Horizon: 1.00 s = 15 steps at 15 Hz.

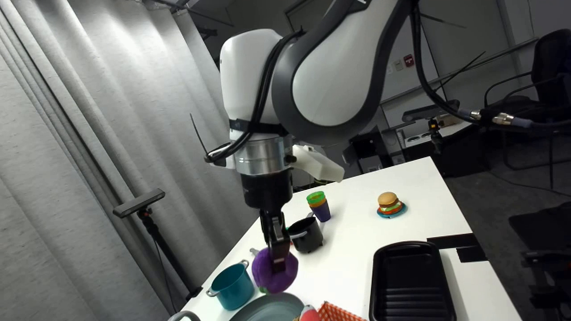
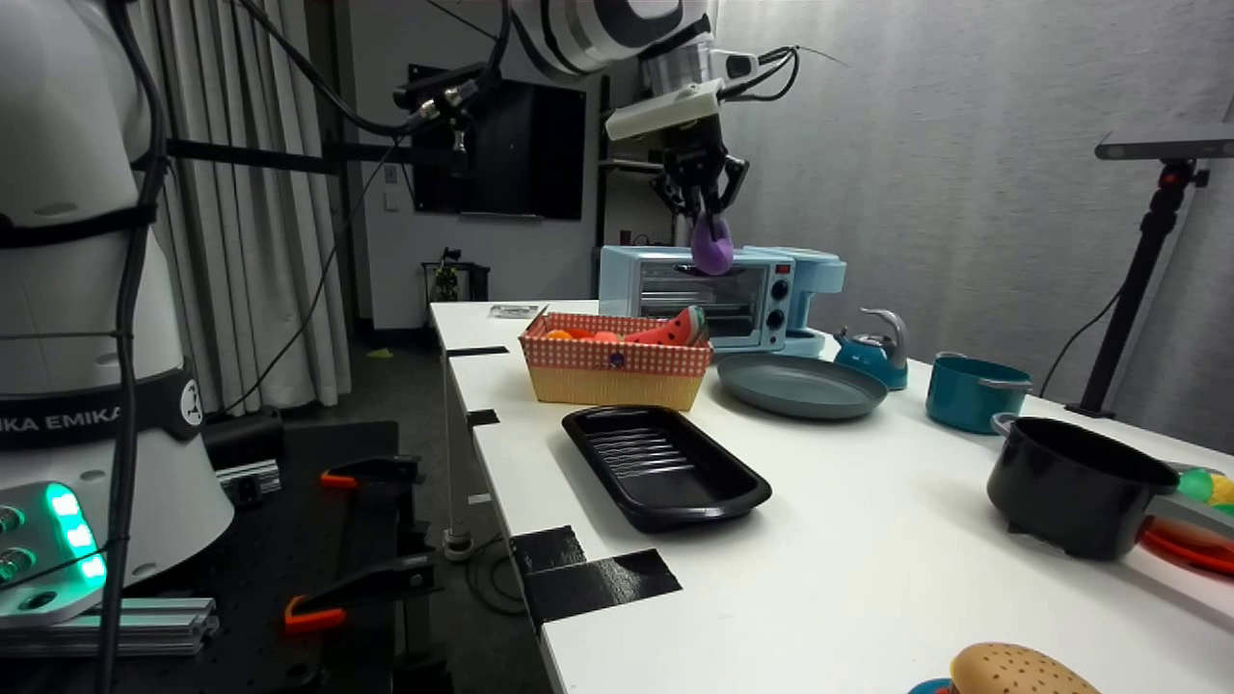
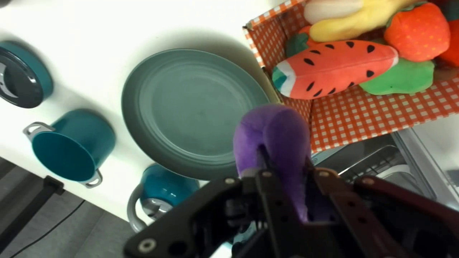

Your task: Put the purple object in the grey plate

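With the jaws clamped on it, the purple plush [image 3: 287, 139] hangs above the tabletop [image 3: 89, 32], seemingly off the centre of the grey plate [image 3: 193, 107], toward the checked basket [image 3: 358, 113], so releasing here could send its rounded body rolling over the shallow rim.

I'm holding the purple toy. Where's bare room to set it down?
The visible face of the grey plate is bare; the purple toy hides part of its rim in the wrist view. White tabletop lies open between the black tray and black pot. Crowded: around the plate, with the basket, kettle and teal pot close by.
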Tool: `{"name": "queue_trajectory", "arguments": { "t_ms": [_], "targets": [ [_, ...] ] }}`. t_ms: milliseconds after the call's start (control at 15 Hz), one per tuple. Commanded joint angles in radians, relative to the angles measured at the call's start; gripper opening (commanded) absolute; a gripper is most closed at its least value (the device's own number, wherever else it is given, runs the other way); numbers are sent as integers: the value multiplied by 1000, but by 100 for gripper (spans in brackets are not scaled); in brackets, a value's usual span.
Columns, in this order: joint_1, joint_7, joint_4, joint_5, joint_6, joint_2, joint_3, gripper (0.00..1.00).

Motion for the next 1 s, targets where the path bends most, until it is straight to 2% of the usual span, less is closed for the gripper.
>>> {"name": "queue_trajectory", "arguments": {
  "t_ms": [0,267,600,933],
  "targets": [
    [-11,49,-28,-48,50,-14,-15,4],
    [-12,40,0,-50,107,59,-19,4],
    [-4,81,43,-97,261,179,-27,4],
    [49,206,100,-234,407,300,-108,4]
  ]
}}
